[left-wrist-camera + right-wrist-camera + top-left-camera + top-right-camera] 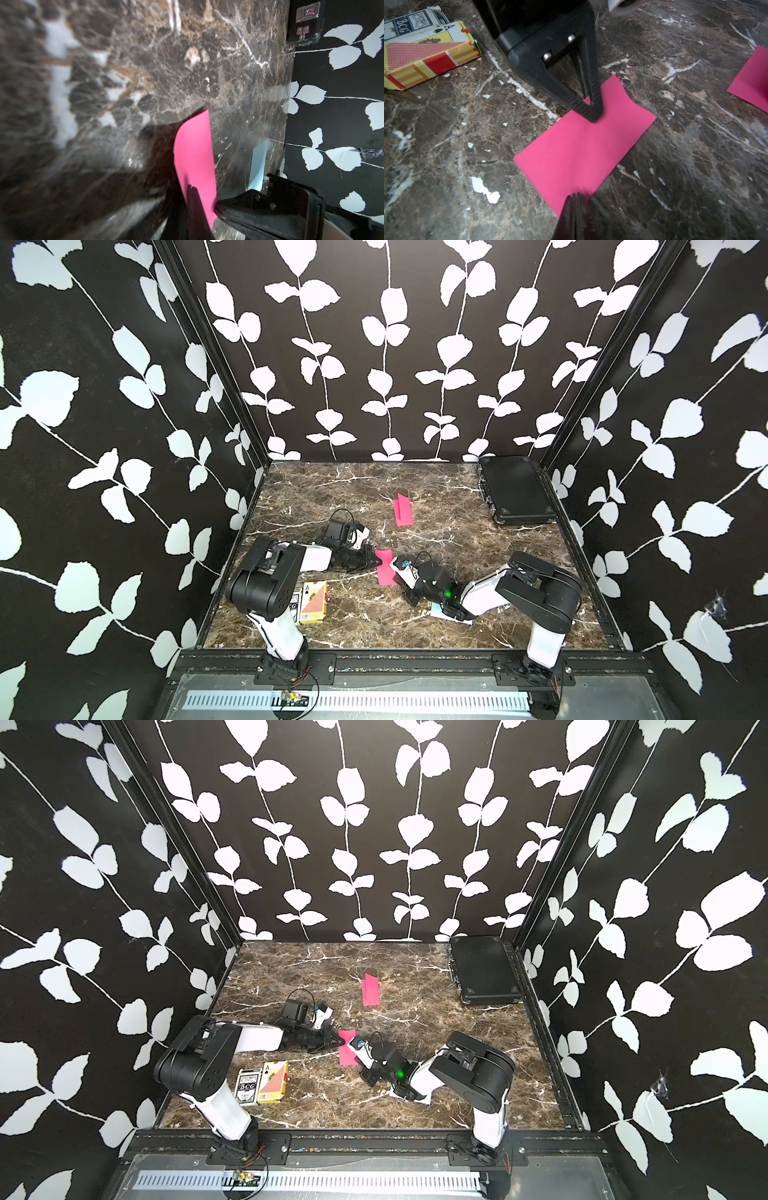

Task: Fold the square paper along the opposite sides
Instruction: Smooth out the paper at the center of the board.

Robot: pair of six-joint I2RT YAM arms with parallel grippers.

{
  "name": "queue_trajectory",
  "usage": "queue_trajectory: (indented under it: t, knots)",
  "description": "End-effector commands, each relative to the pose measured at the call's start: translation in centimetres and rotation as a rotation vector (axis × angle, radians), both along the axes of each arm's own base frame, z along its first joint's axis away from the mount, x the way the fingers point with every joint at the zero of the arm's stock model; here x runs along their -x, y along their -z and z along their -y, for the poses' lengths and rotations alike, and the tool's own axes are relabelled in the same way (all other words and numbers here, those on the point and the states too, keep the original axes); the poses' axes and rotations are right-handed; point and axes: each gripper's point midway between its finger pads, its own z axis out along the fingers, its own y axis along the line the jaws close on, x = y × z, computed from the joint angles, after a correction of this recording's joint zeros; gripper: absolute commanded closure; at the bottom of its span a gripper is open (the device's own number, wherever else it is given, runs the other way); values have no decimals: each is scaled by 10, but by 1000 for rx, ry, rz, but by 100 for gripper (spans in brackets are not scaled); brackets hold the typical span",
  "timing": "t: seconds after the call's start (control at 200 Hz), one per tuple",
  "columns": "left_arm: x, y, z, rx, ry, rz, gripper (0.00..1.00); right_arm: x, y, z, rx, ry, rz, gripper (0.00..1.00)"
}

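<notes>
The paper (581,149) lies mid-counter (446,135) as a pink rectangle, doubled over. The fold looks made, and what seems left is flattening the crease and letting go. Its far end is wavy, the layers not quite flush. The left fingers (583,106) are pressed together, tips down on the paper's left edge. The right fingers (572,207), also pressed together, touch its right edge; whether they pinch it I cannot tell.

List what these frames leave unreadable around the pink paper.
- Light blue sheet: mostly under the right arm in both top views.
- Right gripper: blurred at the right wrist view's edge; pinching or pressing the pink paper unclear.
- Blue card box: left arm covers most of it in a top view.
</notes>
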Motion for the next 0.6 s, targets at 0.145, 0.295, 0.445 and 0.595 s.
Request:
queue_trajectory:
  t: [0.145, 0.295, 0.445, 0.595]
  knots:
    - [-20, 5, -28, -109, -113, 34, 100, 36, 67, 49, 264, -1, -149, 93]
    - [-15, 6, -30, -111, -116, 33, 100, 37, 69, 53, 271, 8, -148, 93]
    - [-15, 5, -30, -108, -116, 35, 100, 38, 68, 56, 279, 9, -150, 93]
    - [-11, 0, -20, -37, -104, 23, 100, 38, 48, 51, 214, 4, -132, 93]
